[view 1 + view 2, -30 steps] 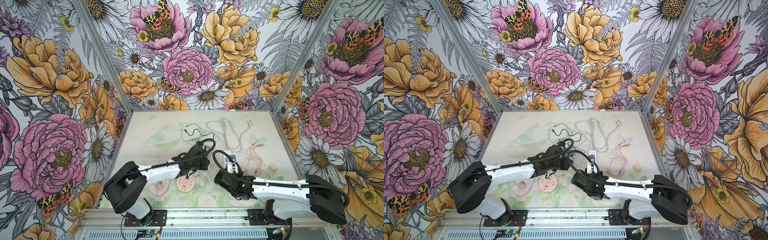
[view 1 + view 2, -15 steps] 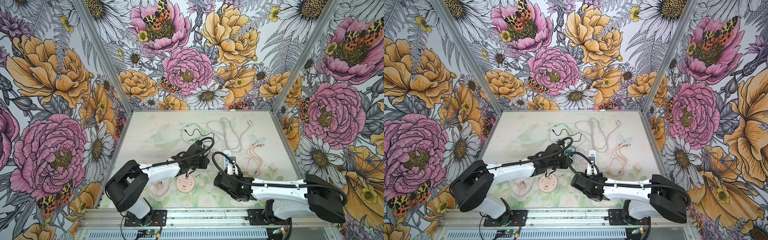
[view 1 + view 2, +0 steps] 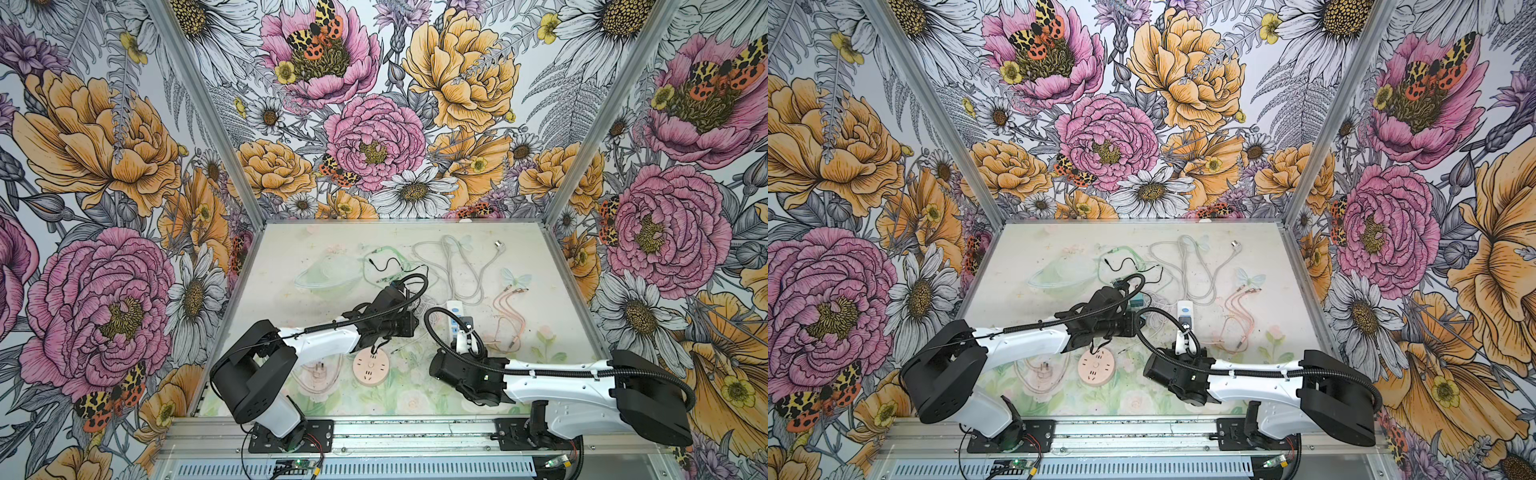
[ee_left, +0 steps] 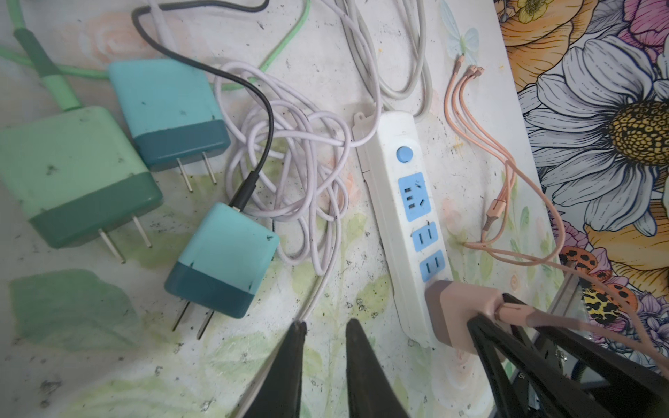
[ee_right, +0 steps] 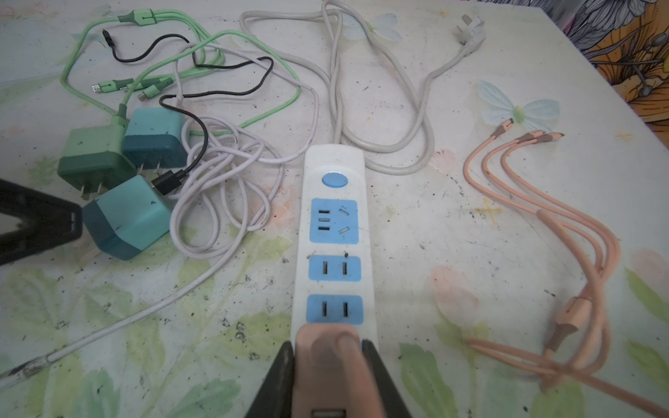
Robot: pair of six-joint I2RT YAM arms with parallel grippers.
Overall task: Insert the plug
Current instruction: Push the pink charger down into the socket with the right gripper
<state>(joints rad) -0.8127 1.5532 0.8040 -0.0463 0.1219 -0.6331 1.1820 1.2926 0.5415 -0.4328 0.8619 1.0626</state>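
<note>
On the power strip (image 5: 335,163), the pink plug (image 5: 325,372), clamped by the right gripper (image 5: 327,346), is likely to be pressed home, the left gripper (image 4: 325,324) partly open

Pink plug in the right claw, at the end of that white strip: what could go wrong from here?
1. The power strip lies loose, nothing bracing it; if the right gripper pushes the pink plug, it might slide or tilt instead of seating the prongs.
2. The plug's pink cable loops close beside that arm and may snag.
3. The left gripper sits partly open beside the lilac cable; moving off, it could drag the tangle.
</note>
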